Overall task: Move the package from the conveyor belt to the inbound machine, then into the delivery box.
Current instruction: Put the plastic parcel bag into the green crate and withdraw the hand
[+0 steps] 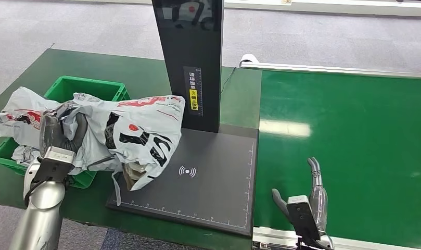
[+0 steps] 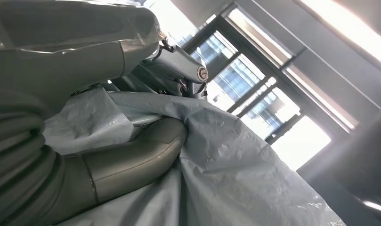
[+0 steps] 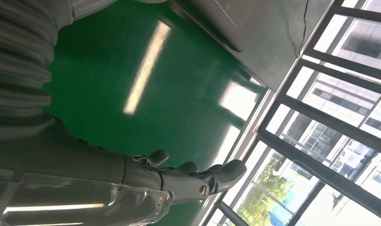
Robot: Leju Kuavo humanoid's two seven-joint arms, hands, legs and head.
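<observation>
**A:** Where was the package [image 1: 138,130] at that point?

**B:** Held up by the left hand [image 1: 60,133], fingers clamped into the crumpled plastic at its left end. The bag straddled two things: the left part hung over the green delivery box [image 1: 88,88], the right part drooped over the near-left corner of the inbound machine [image 1: 213,177] plate. The left wrist view agreed: thumb [image 2: 132,155] pressed into grey film.

**A:** Long axis?

**B:** Roughly left-right, sagging toward the near side on the right. From the grip, most of the bag lay to the right, over the scan plate, not over the box.

**A:** So what did the next move turn on?

**B:** Judged from that, the bulk needed to travel left, from plate to box. The hand was already above the box, so the trailing right end was the part that would have to clear the rim. Risk: that end could drag or catch on the plate corner or drape outside the box.

**A:** Right hand [image 1: 312,200]?

**B:** Held nothing, fingers straight and apart, poised over the conveyor belt [image 1: 354,135] at the near edge, right of the plate. Well apart from the package. Left arm was the only one in play.

**A:** Anything in the box already?

**B:** Another white bag [image 1: 13,117] showed at its left side.
</observation>
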